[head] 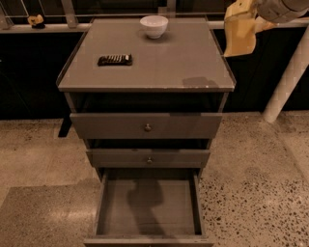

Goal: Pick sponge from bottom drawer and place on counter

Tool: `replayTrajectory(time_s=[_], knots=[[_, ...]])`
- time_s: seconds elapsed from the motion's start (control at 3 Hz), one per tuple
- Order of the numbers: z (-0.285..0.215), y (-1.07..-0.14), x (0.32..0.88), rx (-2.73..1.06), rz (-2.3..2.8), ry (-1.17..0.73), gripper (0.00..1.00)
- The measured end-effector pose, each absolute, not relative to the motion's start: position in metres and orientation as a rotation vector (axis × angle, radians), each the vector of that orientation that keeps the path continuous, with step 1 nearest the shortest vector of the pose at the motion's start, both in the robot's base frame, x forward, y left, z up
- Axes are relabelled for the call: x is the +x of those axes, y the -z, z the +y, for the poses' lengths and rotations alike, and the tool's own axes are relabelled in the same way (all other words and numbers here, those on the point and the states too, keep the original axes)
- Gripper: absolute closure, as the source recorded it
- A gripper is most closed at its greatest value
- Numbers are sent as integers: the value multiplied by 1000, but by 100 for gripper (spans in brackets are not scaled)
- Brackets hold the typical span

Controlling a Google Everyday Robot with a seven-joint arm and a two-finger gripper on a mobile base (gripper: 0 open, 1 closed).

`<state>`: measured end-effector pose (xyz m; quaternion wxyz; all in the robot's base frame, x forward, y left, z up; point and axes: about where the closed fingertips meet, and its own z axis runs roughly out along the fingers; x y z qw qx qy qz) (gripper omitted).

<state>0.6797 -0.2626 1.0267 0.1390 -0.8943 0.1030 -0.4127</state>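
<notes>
the gripper (pixel 243 10) is high up at the far right, beside the far right corner of the counter (pixel 164 67), and it is holding no sponge; its yellow finger hangs down in the air and touches no surface. the bottom drawer (pixel 145 207) is pulled out wide at the near side, below the two shallower drawers (pixel 147 126), which stand a little open. on the counter a white bowl (pixel 154 25) stands at the far edge and a flat dark object (pixel 115 60) lies on the left part.
</notes>
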Motion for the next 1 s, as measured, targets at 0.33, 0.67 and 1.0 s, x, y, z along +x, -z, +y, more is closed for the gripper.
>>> replayTrajectory(time_s=[0.33,0.67,1.0], knots=[[-281,-1026,673,-2597,331,1203,100],[-311,-1027,672,-2625,336,1221,100],[-379,-1029,658,-2660,395,1266,100]])
